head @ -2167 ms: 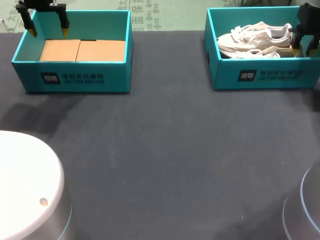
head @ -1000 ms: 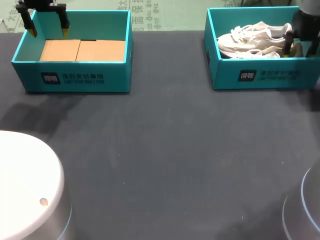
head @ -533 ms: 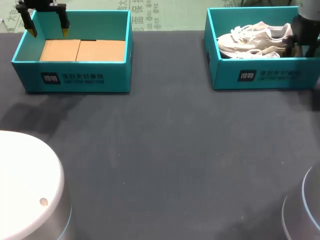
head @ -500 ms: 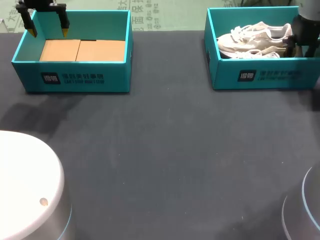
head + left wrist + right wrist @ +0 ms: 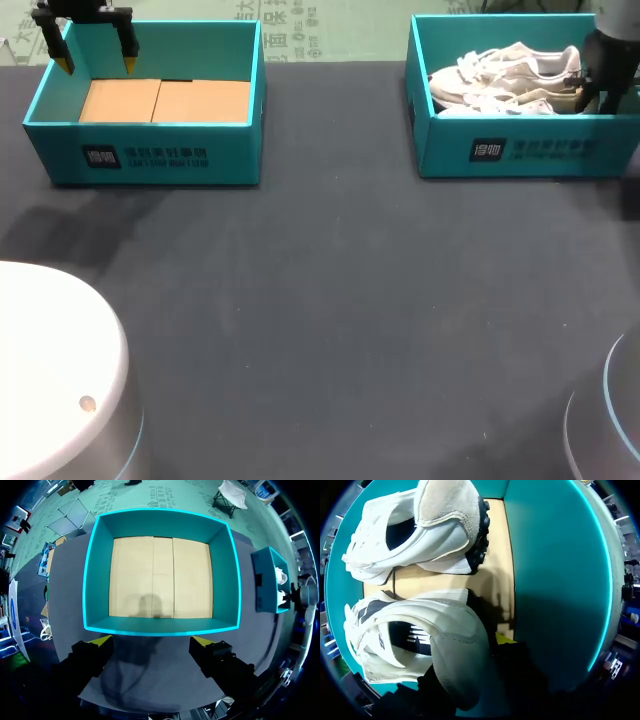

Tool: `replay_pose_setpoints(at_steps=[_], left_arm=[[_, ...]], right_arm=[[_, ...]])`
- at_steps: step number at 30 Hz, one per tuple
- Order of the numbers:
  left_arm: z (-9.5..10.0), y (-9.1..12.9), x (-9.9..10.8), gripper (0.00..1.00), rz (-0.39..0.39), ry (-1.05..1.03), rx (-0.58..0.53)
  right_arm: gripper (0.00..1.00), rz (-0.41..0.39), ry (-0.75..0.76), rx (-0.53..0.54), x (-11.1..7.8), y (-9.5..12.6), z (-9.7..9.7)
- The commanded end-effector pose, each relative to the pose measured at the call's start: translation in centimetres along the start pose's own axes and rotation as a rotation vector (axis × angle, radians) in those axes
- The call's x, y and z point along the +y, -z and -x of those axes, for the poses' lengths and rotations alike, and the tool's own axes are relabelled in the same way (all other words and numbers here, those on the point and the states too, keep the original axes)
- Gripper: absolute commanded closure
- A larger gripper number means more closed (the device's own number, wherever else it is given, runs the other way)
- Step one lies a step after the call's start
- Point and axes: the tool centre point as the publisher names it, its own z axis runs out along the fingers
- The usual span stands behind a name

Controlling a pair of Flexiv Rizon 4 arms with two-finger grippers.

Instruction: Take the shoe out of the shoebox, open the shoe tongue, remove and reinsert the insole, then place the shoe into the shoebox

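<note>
On the bench the shoebox has slid under the right gripper at the shoe heel, hold untellable; left fingers open.

The head camera looks down from above and behind on the table, the left box and the right box. The left wrist camera faces down, high over the left box. The right wrist camera faces down, close inside the right box.

Two shoes crowd the right shoebox, its walls close around them. Wide surface separates it from the left box.
</note>
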Motion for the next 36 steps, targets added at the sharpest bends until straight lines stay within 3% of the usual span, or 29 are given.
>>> replay_pose_setpoints(at_steps=[1, 6, 11, 20, 26, 36], left_arm=[[0.0, 0.0, 0.0, 0.0, 0.0, 0.0, 0.0], [0.0, 0.0, 0.0, 0.0, 0.0, 0.0, 0.0], [0.0, 0.0, 0.0, 0.0, 0.0, 0.0, 0.0], [0.0, 0.0, 0.0, 0.0, 0.0, 0.0, 0.0], [0.0, 0.0, 0.0, 0.0, 0.0, 0.0, 0.0], [0.0, 0.0, 0.0, 0.0, 0.0, 0.0, 0.0]], right_arm=[[0.8, -0.004, -0.004, -0.008, 0.0, 0.3, 0.3], [0.85, -0.003, -0.014, -0.017, 0.1, 0.4, 1.1], [1.0, -0.005, -0.021, -0.024, 0.1, 0.4, 1.5], [1.0, 0.003, -0.015, -0.027, 0.2, 1.5, 1.5], [1.0, 0.013, -0.011, -0.024, 0.1, 3.3, 0.8], [1.0, 0.048, -0.019, -0.032, -0.4, 9.1, 0.2]])
